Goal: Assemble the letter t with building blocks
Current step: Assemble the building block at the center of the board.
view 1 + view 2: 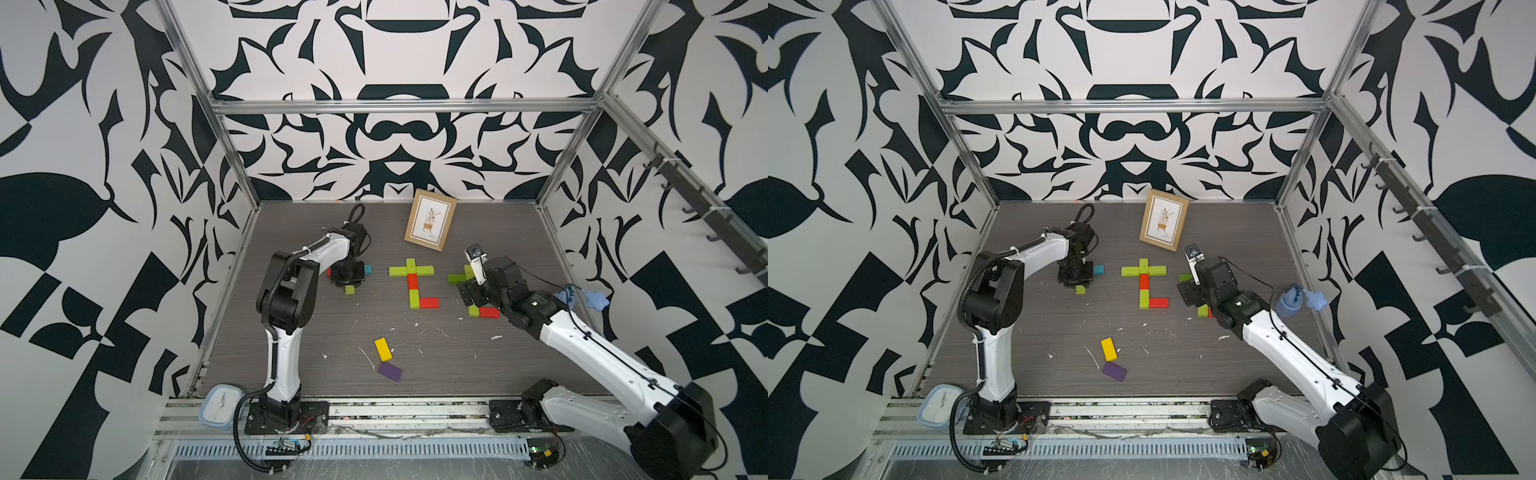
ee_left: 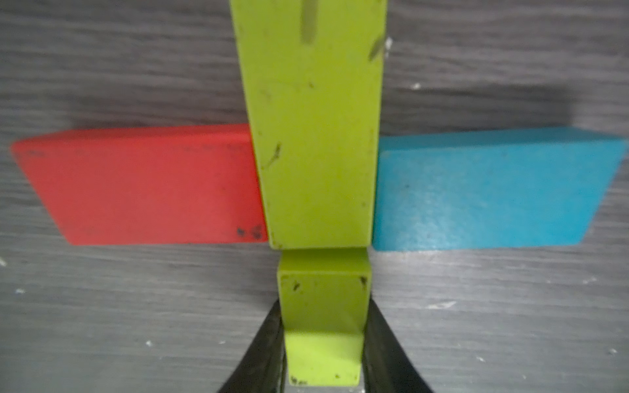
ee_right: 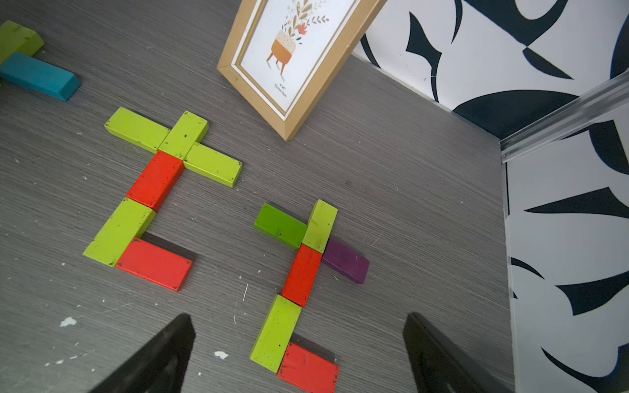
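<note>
- Building blocks (image 1: pixel 412 282) are laid on the bench (image 1: pixel 457 365) in t shapes.
- One lime block (image 2: pixel 323 296) is clamped by the left end effector (image 2: pixel 324 313).
- The right end effector (image 3: pixel 299 326) is seen spread wide, empty.

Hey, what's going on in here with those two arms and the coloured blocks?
Two robot arms are laying out letter t shapes from blocks. The left gripper grips a lime green block, holding it against the stem of an unfinished t with a red block and a blue block as crossbar. The right gripper hangs open over a second t; a third t lies in the middle. A yellow block and a purple block lie loose.
</note>
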You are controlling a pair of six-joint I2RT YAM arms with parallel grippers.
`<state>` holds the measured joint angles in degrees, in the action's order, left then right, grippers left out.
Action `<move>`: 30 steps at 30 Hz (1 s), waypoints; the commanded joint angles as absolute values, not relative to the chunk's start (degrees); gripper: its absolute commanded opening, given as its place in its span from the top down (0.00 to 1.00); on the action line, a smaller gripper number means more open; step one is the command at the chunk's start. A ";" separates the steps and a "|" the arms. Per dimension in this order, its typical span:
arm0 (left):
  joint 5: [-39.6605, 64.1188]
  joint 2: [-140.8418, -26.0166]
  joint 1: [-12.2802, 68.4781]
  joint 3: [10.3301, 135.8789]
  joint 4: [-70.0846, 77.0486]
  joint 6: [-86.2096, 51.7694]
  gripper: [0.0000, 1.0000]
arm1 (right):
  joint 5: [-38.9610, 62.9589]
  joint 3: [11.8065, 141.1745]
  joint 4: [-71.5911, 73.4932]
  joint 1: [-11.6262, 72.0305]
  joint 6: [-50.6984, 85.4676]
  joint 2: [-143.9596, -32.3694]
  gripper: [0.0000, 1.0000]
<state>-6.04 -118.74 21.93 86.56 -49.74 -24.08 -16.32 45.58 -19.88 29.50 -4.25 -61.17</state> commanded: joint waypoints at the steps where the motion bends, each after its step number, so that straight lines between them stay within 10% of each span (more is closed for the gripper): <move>1: -8.57 -121.35 20.71 87.51 -50.18 -24.28 0.64 | -17.31 47.06 -19.07 29.79 -4.13 -61.08 0.01; 30: -8.39 -122.78 20.39 89.47 -50.38 -23.93 0.63 | -17.41 46.89 -18.55 29.96 -4.22 -61.57 0.01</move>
<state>-6.02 -120.09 21.39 88.68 -51.05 -23.90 -16.36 45.58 -19.86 29.67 -4.27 -61.23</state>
